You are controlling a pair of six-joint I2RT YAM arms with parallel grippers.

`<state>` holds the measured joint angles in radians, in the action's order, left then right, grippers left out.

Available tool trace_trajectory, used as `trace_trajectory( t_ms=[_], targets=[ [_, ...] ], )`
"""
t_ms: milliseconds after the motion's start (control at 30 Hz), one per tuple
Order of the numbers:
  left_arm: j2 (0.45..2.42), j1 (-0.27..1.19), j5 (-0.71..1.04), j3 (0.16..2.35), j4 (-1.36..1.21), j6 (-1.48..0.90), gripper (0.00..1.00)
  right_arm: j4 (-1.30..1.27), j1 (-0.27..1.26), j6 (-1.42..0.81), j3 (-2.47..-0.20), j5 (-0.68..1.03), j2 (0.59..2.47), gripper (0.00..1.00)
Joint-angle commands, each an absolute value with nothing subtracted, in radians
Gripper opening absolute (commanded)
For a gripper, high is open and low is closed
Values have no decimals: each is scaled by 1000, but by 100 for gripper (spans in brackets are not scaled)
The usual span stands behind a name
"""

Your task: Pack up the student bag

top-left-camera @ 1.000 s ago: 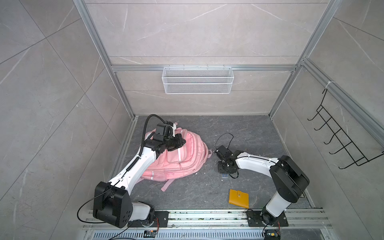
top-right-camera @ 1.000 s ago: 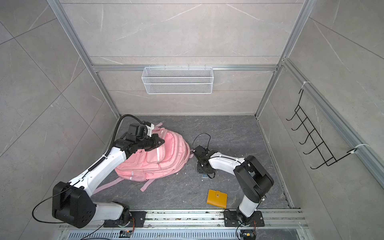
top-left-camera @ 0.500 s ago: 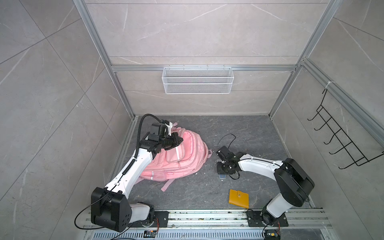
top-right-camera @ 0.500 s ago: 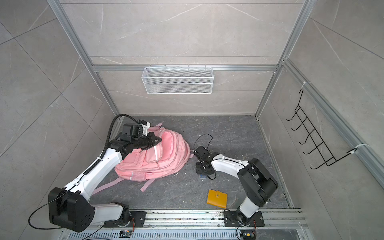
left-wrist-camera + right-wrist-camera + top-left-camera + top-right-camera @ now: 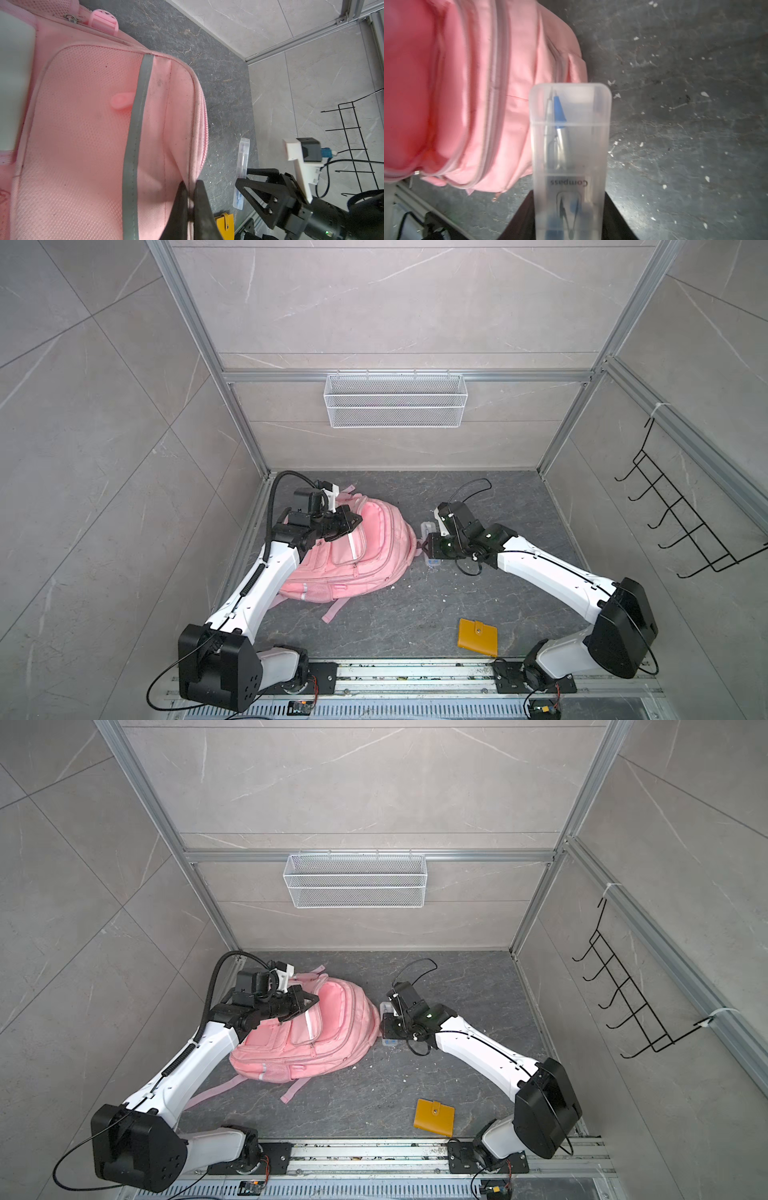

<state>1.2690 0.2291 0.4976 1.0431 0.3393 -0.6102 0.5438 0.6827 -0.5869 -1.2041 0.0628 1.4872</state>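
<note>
here we go: the left gripper [image 5: 355,522] [image 5: 190,184] is clamped right down, jaws closed on a fold of pink fabric at the zip edge of the student bag [image 5: 374,560]. in the left wrist view we see that seam pinched between the two black fingers [image 5: 180,199]. the bag [image 5: 332,1040] lies on the dark floor under and ahead of that gripper, front pockets up, with a loose strap trailing back toward the arm's base. opposite, the right gripper [image 5: 424,546] [image 5: 571,218] sits low, the bag's rounded side just beyond its fingertips. its jaws stand partway apart around a clear plastic compass case [image 5: 571,135] [image 5: 243,158], with a black finger against each long side, so we call that a grip. the case pokes forward past the fingertips and its free end sits just beside the pink fabric. we cannot tell whether it is off the floor. a yellow wallet [image 5: 478,637] [image 5: 434,1117] lies well behind the right gripper, near that arm's base and apart from everything else.
</note>
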Motion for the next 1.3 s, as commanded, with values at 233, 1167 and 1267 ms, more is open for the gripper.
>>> trace_trajectory(
  t_ms=[233, 1167, 1267],
  targets=[
    [1203, 220, 591, 1011, 137, -666, 0, 503, 736, -655, -1446, 296, 1675, 0],
    [1163, 222, 583, 924, 25, -772, 0, 321, 784, -762, -1805, 492, 2129, 0],
    [1162, 221, 576, 923, 25, -773, 0, 319, 784, -765, -1810, 494, 2134, 9]
  ],
)
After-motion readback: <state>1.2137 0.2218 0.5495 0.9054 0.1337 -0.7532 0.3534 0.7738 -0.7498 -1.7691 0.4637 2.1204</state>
